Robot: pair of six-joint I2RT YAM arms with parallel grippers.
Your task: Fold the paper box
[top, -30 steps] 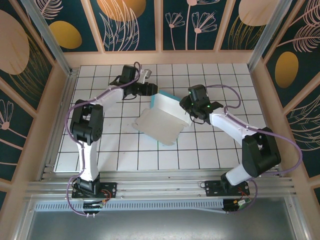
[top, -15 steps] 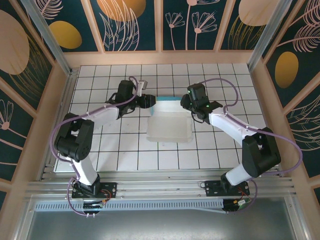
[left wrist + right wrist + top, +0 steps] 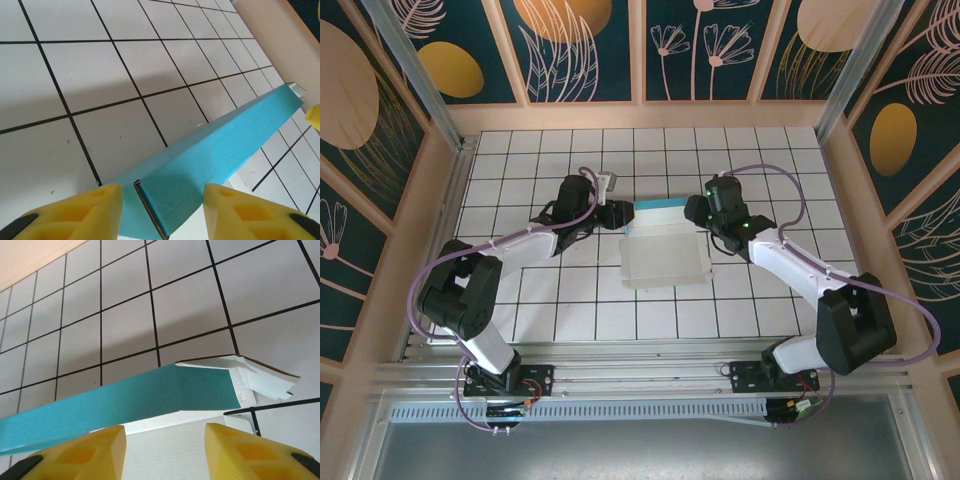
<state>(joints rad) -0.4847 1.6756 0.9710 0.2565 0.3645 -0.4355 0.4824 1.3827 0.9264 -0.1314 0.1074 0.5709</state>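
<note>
Left gripper [image 3: 618, 213] and right gripper [image 3: 696, 212] stand with jaws apart, clasping nothing, the right just loosened. Between them the paper box [image 3: 665, 258], lifted askew a second ago, now lies square on the counter [image 3: 570, 300], its turquoise wall upright just ahead of both, seemingly ready for the next fold.

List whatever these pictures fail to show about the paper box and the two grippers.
- Top view: where the left gripper and right gripper reach the paper box at its turquoise wall, contact is too small to judge.
- Left wrist view: the wall's end lies between the fingers, cut off by the bottom edge; grip unclear.
</note>
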